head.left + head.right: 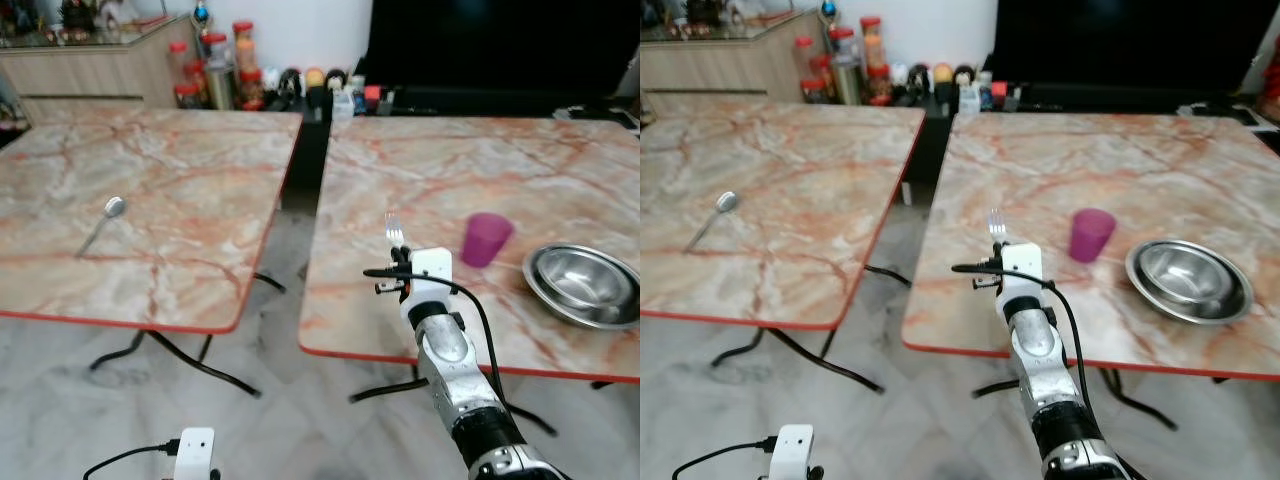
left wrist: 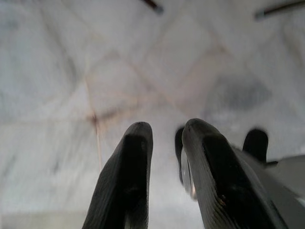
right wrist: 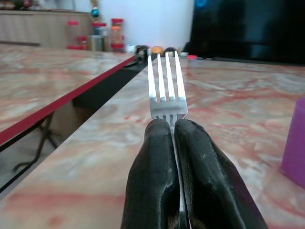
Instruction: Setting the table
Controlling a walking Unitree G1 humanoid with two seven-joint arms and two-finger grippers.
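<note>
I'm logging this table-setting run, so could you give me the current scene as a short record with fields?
right gripper: shut on the fork, tines forward, above the right table
left gripper: low over the floor, fingers slightly apart, idle
purple cup: upright on the right table, beside the steel bowl
spoon: lying on the left table

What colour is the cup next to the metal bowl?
The cup is purple, clearest in the left eye view.

Our right gripper [image 3: 172,131] reaches forward on an outstretched arm, fingers pinched tight together; our left gripper [image 2: 164,138] hangs low, fingers pointing down, slightly parted.
</note>
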